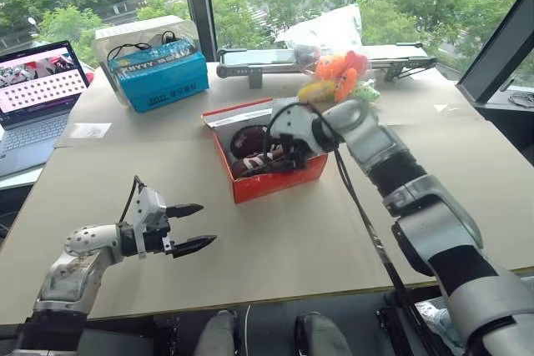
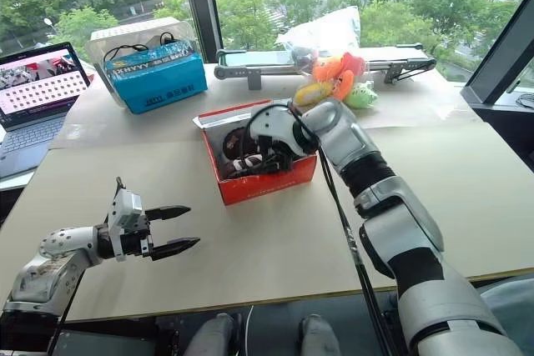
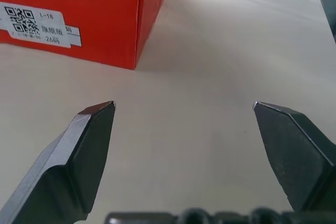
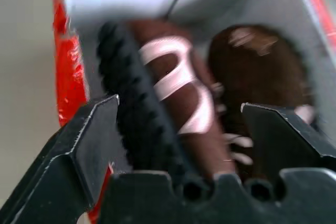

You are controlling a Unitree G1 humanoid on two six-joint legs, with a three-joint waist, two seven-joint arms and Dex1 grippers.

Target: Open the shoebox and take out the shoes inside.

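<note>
Two dark brown shoes [image 4: 184,103] — seemingly white-striped — fill the red shoebox [image 1: 279,179]; both grippers' fingers apart.

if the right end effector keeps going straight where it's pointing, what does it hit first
Most likely the shoes inside the open shoebox: the open right end effector points straight at the nearer one, though depth is unclear.

The shoes [image 4: 210,103] lie in the shoebox [image 1: 279,183] mid-table [image 1: 275,264], toys [image 1: 334,77] behind it, laptop [image 1: 37,97] far left.
</note>
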